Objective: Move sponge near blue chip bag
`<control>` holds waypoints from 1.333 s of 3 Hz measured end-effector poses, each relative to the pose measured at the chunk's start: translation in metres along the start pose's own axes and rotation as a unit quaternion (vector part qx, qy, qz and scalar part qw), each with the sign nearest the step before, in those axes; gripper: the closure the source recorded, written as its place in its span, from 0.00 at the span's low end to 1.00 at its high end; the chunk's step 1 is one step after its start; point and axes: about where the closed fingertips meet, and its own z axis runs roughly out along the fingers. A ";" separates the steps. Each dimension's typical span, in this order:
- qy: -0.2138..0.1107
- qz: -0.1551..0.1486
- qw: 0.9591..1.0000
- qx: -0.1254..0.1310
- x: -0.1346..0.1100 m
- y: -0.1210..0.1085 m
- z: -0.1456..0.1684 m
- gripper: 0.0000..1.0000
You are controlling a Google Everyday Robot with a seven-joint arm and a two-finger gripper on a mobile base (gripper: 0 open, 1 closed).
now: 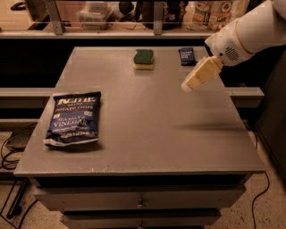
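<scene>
The sponge [143, 59], dark green on top with a pale yellow base, lies at the far middle of the grey table [147, 116]. The blue chip bag [73, 118], a large dark blue Kettle bag with white lettering, lies flat near the table's left edge. My gripper [189, 83] hangs on the white arm above the table's right half, right of and nearer than the sponge, touching nothing. It is far from the bag.
A small dark blue packet [186, 56] lies at the far right of the table, just behind the gripper. Shelves with jars and containers [214, 13] run behind the table. Cables [9, 152] lie on the floor at left. Drawers sit under the tabletop.
</scene>
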 end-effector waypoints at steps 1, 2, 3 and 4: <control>-0.082 0.033 0.996 -0.024 -0.028 -0.026 0.072 0.00; -0.119 0.059 0.990 -0.036 -0.040 -0.043 0.109 0.00; -0.135 0.074 0.987 -0.047 -0.055 -0.058 0.151 0.00; -0.145 0.095 0.984 -0.046 -0.064 -0.073 0.184 0.00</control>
